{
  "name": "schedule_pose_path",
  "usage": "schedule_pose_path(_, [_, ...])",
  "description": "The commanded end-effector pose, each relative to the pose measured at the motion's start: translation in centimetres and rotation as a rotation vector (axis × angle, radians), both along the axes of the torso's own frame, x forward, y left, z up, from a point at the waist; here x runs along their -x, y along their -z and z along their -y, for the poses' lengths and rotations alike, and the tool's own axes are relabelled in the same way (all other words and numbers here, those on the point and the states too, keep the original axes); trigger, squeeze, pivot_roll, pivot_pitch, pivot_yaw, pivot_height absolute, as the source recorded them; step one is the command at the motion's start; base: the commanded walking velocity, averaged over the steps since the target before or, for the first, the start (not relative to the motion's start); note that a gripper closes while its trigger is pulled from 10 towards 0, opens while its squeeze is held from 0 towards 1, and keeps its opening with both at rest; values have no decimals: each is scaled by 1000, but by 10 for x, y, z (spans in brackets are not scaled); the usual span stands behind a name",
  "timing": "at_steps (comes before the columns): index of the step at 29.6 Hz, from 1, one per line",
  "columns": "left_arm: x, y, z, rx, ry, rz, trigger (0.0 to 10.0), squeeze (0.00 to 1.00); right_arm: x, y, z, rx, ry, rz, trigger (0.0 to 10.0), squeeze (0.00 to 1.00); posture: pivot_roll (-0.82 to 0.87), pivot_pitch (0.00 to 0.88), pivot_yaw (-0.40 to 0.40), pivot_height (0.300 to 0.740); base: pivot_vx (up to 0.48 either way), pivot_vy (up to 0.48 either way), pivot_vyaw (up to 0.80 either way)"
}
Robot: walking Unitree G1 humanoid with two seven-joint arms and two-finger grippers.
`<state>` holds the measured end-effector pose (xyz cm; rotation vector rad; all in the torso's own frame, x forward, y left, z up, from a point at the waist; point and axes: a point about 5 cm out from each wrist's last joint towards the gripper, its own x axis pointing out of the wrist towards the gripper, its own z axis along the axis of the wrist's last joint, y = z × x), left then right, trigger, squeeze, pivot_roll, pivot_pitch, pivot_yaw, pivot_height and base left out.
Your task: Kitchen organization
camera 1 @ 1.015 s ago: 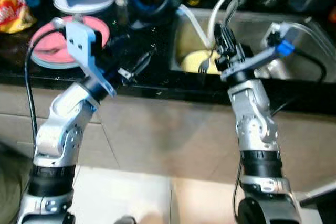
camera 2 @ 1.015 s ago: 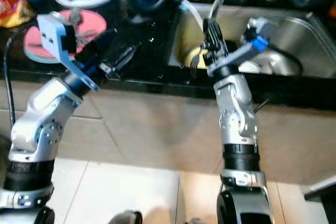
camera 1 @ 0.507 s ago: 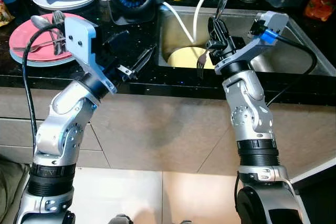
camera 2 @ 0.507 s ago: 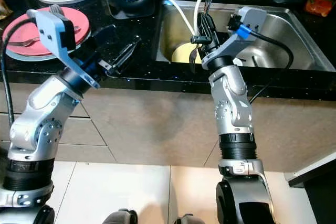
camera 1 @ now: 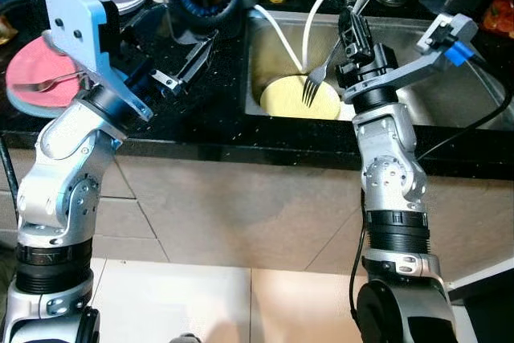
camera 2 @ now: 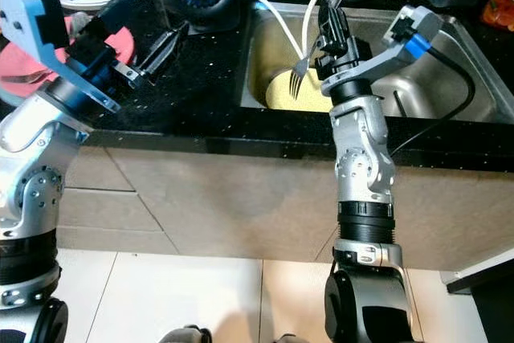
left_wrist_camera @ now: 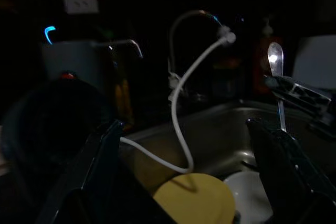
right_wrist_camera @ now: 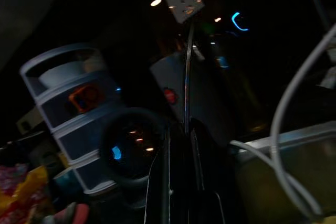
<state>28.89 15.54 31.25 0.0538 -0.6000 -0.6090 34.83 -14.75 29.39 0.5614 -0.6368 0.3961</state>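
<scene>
While my right gripper (camera 1: 353, 34) pinches the fork (camera 1: 320, 78) above the sink (camera 1: 418, 102), tines hanging below its fingers, my left gripper (camera 1: 189, 58) stands parted.

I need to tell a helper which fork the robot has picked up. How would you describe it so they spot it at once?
Start at the steel sink set in the black countertop. Over its left side the right gripper holds a metal fork, tines down above the yellow plate. The other fork lies flat on the pink plate, far left.

Head views bright and sharp; both wrist views dark, dimly lit.
</scene>
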Motion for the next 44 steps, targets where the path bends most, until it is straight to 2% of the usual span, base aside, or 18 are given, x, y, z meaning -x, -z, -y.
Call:
schedule_pose_path(1, [2,4,2,-29,4,-13,10000,0,3,3,4,0,14,6,10000,0,151,119,-25,740,386,0,0])
schedule_pose_path(8, [2,7,4,-31,13,-26,10000,0,3,3,4,8,10,7,10000,0,150,119,-24,740,388,0,0])
schedule_pose_path(16, [1,18,14,-30,53,-69,10000,0,4,4,4,17,4,8,10000,0,146,120,-22,740,403,0,0])
schedule_pose_path(24, [3,27,25,-48,98,-102,10000,0,5,6,4,68,15,2,10000,0,142,118,-23,740,0,0,0])
schedule_pose_path(27, [8,32,31,-67,138,-124,10000,0,2,10,7,233,97,-28,10000,0,141,119,-32,740,0,0,0])
schedule_pose_path(30, [11,36,33,-87,162,-141,10000,0,0,10,10,292,134,-39,10000,0,142,121,-37,740,0,0,0])
schedule_pose_path(32, [22,47,34,-146,226,-185,10000,0,-3,5,20,414,203,-54,10000,0,145,125,-49,740,0,0,0])
schedule_pose_path(33, [22,47,34,-146,226,-185,10000,0,-3,5,20,414,203,-54,10000,0,145,125,-49,740,0,0,0])
schedule_pose_path(35, [31,55,32,-180,269,-221,10000,0,-4,-3,27,519,225,-46,10000,0,144,137,-57,740,0,0,0])
schedule_pose_path(36, [31,55,32,-180,269,-221,10000,0,-4,-3,27,519,225,-46,10000,0,144,137,-57,740,0,0,0])
schedule_pose_path(37, [34,57,31,-197,276,-231,10000,0,-4,-6,28,582,229,-46,10000,0,143,156,-69,740,0,0,0])
schedule_pose_path(38, [34,57,31,-197,276,-231,10000,0,-4,-6,28,582,229,-46,10000,0,143,156,-69,740,0,0,0])
schedule_pose_path(40, [40,61,28,-233,281,-244,10000,0,-7,-1,25,777,231,-87,10000,0,143,149,-78,740,0,0,0])
schedule_pose_path(42, [43,61,25,-242,272,-246,10000,0,-10,8,20,911,227,-115,10000,0,140,154,-81,740,0,0,0])
schedule_pose_path(44, [44,61,25,-241,267,-244,10000,0,-11,10,18,942,223,-120,10000,0,138,156,-88,740,0,0,0])
